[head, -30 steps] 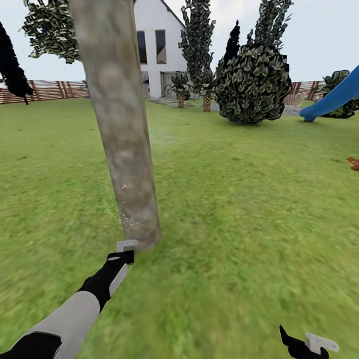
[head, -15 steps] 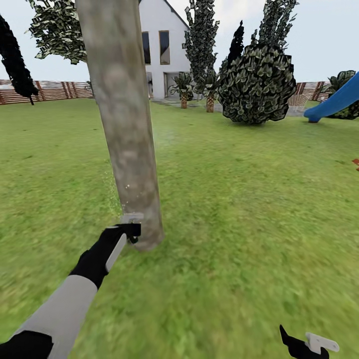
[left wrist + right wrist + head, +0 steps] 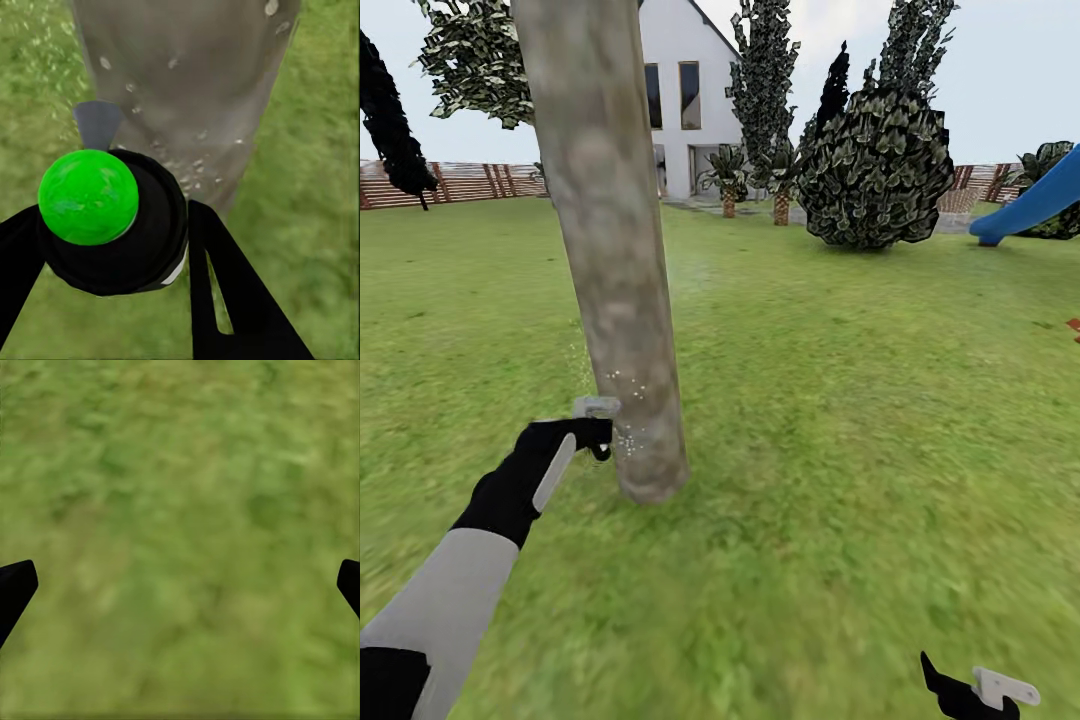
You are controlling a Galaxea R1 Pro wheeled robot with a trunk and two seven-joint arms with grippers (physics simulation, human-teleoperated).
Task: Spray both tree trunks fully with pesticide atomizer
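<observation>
Our left arm reaches forward, its hand (image 3: 596, 430) clamped around the atomizer (image 3: 112, 217) with a finger on each side. Our right hand (image 3: 980, 690) sits low by our side, its fingers (image 3: 15, 589) spread wide apart.

Flat, even daylight is rendered throughout, with no clear cast shadows (the source cannot be told). The grass (image 3: 860, 420) is smeared and blurred, worst in the right wrist view.
</observation>
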